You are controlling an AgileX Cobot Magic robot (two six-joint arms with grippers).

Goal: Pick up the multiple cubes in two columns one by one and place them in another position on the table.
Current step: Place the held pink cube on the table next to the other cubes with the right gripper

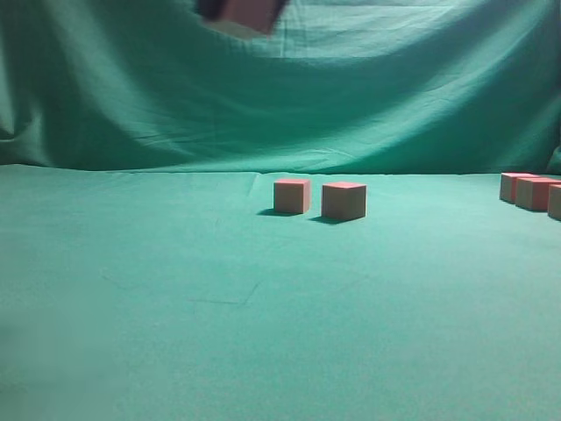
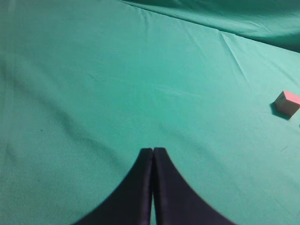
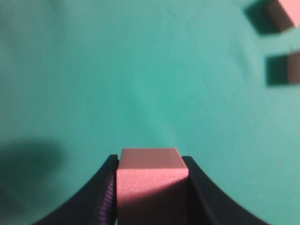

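High above the surface (image 1: 175,333), the right end effector (image 3: 152,187) is clamped on one cube (image 3: 151,180). Two cubes (image 1: 319,198) stand mid-surface, just beside each other; more cubes (image 1: 530,191) sit cut off at the right edge. Green cloth lies open on the left. The left end effector (image 2: 153,154) is pressed together, holding nothing.
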